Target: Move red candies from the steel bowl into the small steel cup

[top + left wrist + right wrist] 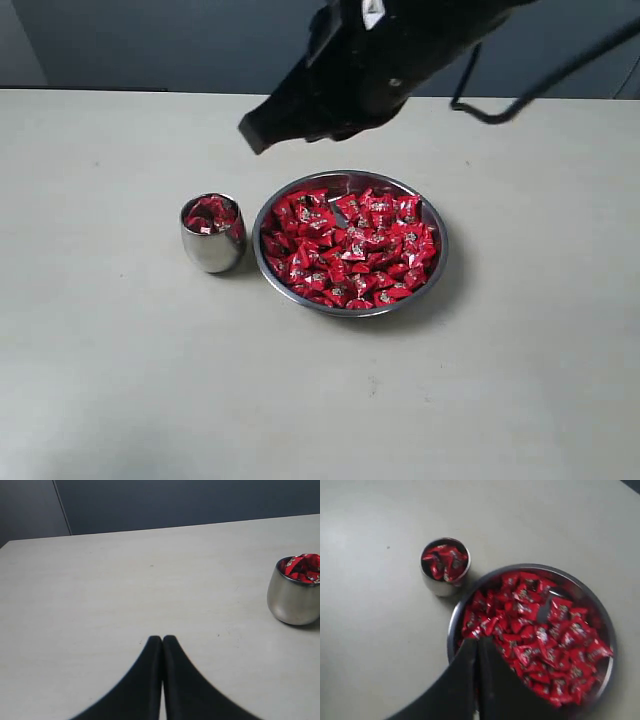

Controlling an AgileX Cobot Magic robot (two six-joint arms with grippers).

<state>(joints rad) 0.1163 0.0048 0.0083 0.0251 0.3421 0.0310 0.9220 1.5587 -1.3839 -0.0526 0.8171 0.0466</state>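
Red candies point(350, 250) fill bowl point(345, 181) and cup point(212, 255). Right hand point(477, 641), pinched empty, overhangs the bowl; left hand point(162, 639), also pinched, shows only wrist-side.

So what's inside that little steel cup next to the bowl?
The small steel cup holds red candies, heaped nearly to its rim. They cover its bottom, so whether anything else lies underneath cannot be seen.

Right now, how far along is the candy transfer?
Done: red candies nearly fill the small steel cup. In hand: nothing seen; the right gripper hangs shut over the steel bowl, left gripper shut aside. Left: the bowl holds many more.
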